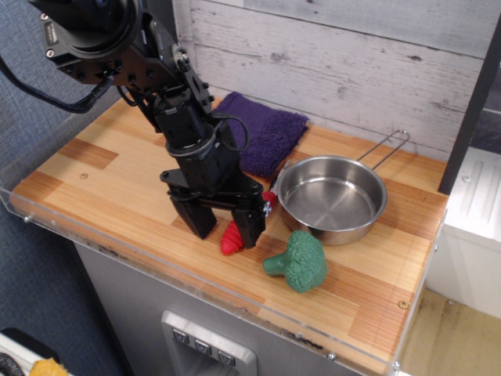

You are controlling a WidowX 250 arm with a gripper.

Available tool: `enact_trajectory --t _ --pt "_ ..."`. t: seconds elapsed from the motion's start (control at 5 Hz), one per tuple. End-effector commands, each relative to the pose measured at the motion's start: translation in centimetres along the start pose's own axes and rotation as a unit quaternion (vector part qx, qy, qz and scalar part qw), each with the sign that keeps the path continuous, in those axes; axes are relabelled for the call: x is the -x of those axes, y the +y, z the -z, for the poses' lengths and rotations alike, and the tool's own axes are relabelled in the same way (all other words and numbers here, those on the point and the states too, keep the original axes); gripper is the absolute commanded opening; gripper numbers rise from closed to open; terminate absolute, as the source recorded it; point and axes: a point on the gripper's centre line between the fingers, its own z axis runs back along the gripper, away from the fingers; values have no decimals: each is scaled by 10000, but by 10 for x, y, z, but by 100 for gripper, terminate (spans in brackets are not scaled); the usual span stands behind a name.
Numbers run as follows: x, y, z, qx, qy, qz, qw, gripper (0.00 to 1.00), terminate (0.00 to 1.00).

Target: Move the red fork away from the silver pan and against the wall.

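The gripper [224,231] stands spread wide astride the red fork [232,236], gripping nothing; the fork lies just beside the silver pan [333,199] — settle lower, centre the ribbed handle, then close squarely.
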Motion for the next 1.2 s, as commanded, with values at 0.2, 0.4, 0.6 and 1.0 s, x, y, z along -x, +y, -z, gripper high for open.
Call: enact_trajectory --t 0.2,0.4,0.6,1.0 --pt "-21 -30 8 -178 -27 359 9992 0 0" --pt "-22 -30 8 -246 88 467 9986 0 0" --pt "-20 -28 4 -245 71 477 9985 0 0" --pt "-10 -35 -83 45 -851 1133 9899 0 0"
